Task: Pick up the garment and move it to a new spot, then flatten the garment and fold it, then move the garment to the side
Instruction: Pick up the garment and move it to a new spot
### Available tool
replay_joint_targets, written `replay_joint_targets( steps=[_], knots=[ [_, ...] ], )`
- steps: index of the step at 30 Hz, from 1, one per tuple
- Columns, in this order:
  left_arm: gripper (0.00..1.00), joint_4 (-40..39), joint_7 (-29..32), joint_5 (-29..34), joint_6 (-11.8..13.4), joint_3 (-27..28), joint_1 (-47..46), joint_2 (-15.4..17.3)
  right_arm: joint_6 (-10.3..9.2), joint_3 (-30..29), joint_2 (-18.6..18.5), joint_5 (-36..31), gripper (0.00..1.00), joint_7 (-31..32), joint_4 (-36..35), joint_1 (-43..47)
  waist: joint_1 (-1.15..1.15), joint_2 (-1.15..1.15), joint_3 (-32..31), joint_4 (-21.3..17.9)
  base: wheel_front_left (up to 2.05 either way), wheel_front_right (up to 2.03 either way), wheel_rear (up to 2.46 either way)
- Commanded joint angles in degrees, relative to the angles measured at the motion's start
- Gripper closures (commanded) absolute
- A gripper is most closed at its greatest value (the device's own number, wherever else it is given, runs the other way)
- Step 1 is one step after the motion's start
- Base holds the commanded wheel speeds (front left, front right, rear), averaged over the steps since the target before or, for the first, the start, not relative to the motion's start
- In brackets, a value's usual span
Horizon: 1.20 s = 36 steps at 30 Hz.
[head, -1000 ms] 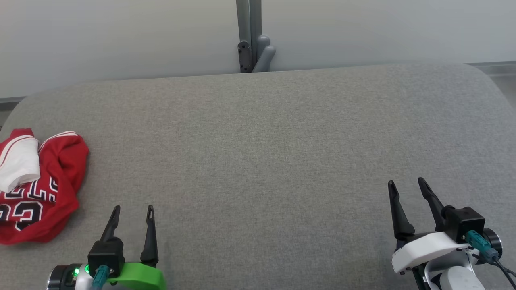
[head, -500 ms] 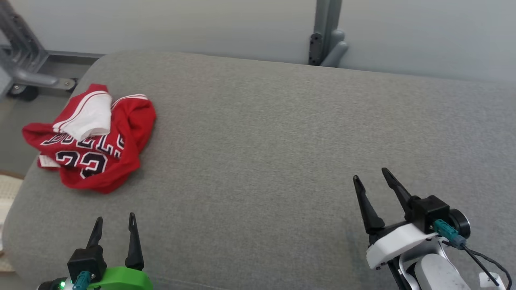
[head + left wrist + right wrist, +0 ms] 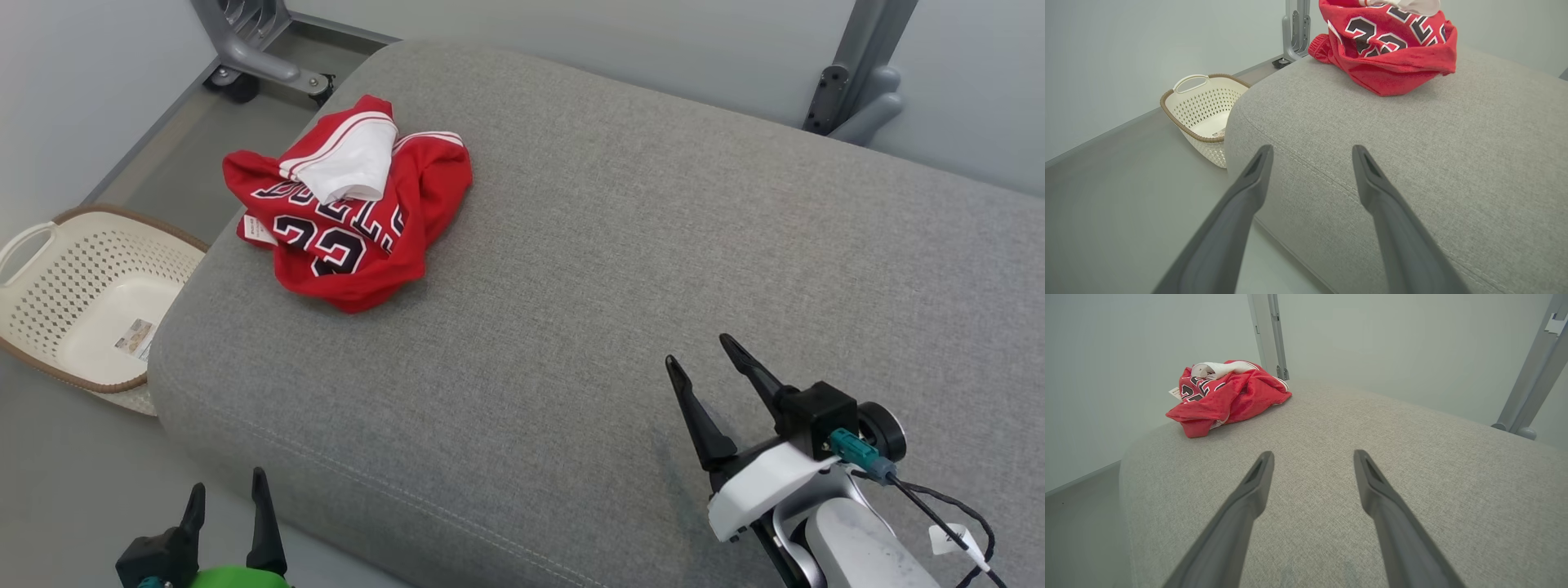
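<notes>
1. Head camera has swung left since a second ago, so the red garment (image 3: 351, 220) now shows in the upper left of the head view instead of at the far left edge. It lies on the grey cushion (image 3: 571, 245) in the same crumpled heap as before.
2. Left tool (image 3: 228, 480): fingers spread apart with nothing between them, parked just off the cushion's front edge near the corner.
3. The garment is ahead of the left tool and a bit to its right, well apart from it.
4. Right tool (image 3: 698, 349): fingers apart too, empty, over the cushion. From here the garment is well ahead and off to the left.
5. A cream basket (image 3: 73, 269) sits on the floor ahead-left of the left tool, just beside the cushion's end.
</notes>
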Motion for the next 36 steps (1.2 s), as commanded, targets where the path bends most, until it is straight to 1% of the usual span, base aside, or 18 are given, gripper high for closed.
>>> replay_joint_targets(
  steps=[1,5,9,10,13,14,20,24,27,31,36],
  knots=[
    [0.0,0.8,0.0,-0.6,-0.5,-0.4,-0.7,-0.1,-0.04,0.1,-1.1,0.3,0.0,-0.2,0.3,-0.9,0.0,0.0,2.5,0.7,0.0,0.0,0.0],
    [0.0,2.4,0.0,-2.2,-1.4,-0.9,-4.3,-0.1,-0.04,-0.1,-2.4,-0.2,0.0,-0.2,0.0,-1.9,0.0,0.0,5.3,-1.5,0.0,0.0,0.0],
    [0.0,5.3,0.0,-0.5,-3.1,0.1,-11.4,0.0,-0.04,-0.6,-4.3,-0.8,0.0,-0.2,-1.3,-3.0,0.0,0.0,9.6,-4.6,0.0,0.0,0.0],
    [0.0,6.2,0.0,-0.1,-3.5,0.5,-13.5,0.4,-0.04,-0.8,-4.8,-0.8,0.0,-0.2,-1.6,-3.4,0.0,0.0,10.4,-5.2,0.0,0.0,0.0],
    [0.0,8.7,0.0,1.0,-4.1,2.0,-19.5,2.4,-0.04,-0.6,-5.5,-0.9,0.0,-0.2,-2.2,-4.2,0.0,0.0,12.6,-7.4,0.0,0.0,0.0],
    [0.0,9.8,0.0,1.5,-4.5,3.0,-23.4,4.3,-0.04,-0.7,-5.8,-0.9,0.0,-0.2,-2.6,-4.8,0.0,0.0,13.9,-9.0,0.0,0.0,0.0],
    [0.0,15.8,0.0,0.8,-5.0,4.6,-32.8,9.8,-0.04,-1.9,-6.5,-0.5,0.0,-0.2,-2.8,-5.4,0.0,0.0,17.1,-13.0,0.0,0.0,0.0],
    [0.0,21.2,0.0,0.4,-5.0,4.7,-37.1,12.1,-0.04,-3.3,-6.7,-0.2,0.0,-0.2,-2.9,-4.9,0.0,0.0,18.5,-14.6,0.0,0.0,0.0],
    [0.0,26.2,0.0,-1.0,-4.9,5.7,-39.8,12.7,-0.04,-3.7,-7.0,-0.3,0.0,-0.2,-2.9,-4.7,0.0,0.0,19.2,-15.3,0.0,0.0,0.0],
    [0.0,31.9,0.0,-2.9,-4.9,6.8,-42.3,13.0,-0.04,-3.8,-7.3,-0.2,0.0,-0.2,-3.4,-4.9,0.0,0.0,19.9,-15.8,0.0,0.0,0.0],
    [0.0,34.6,0.0,-3.6,-4.9,7.7,-43.6,12.5,-0.04,-4.0,-7.6,-0.6,0.0,-0.2,-3.5,-5.4,0.0,0.0,20.7,-15.8,0.0,0.0,0.0]
  ],
)
